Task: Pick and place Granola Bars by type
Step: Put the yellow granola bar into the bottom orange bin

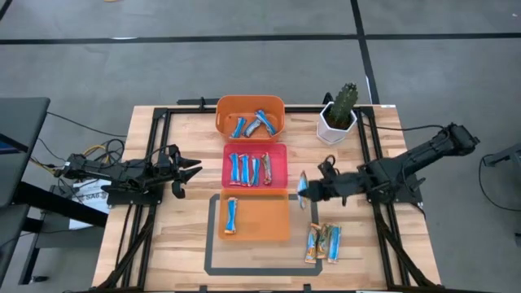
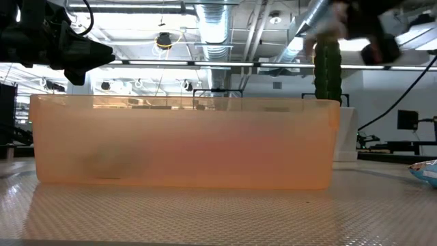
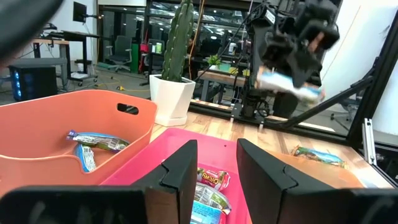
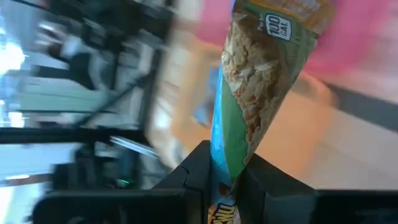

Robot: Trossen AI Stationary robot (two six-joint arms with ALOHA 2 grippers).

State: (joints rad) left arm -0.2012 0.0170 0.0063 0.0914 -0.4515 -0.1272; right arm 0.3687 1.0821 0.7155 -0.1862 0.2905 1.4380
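The right gripper [image 1: 304, 190], clenched on a granola bar [image 1: 302, 190], hangs just right of the pink tray [image 1: 284, 167] at frame centre.

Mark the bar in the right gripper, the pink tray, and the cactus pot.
granola bar [image 4: 249, 106], right wrist view, wrapper middle.
pink tray [image 1: 282, 167], high view, right wall.
cactus pot [image 1: 332, 126], high view, white side.

Even, bright overhead light on the high view with soft shadows, low view backlit by glaring ceiling lamps, near orange tray [image 2: 184, 143] hazy, room behind the right gripper [image 4: 227, 177] streaked with motion blur, its held bar [image 4: 255, 93] sharp
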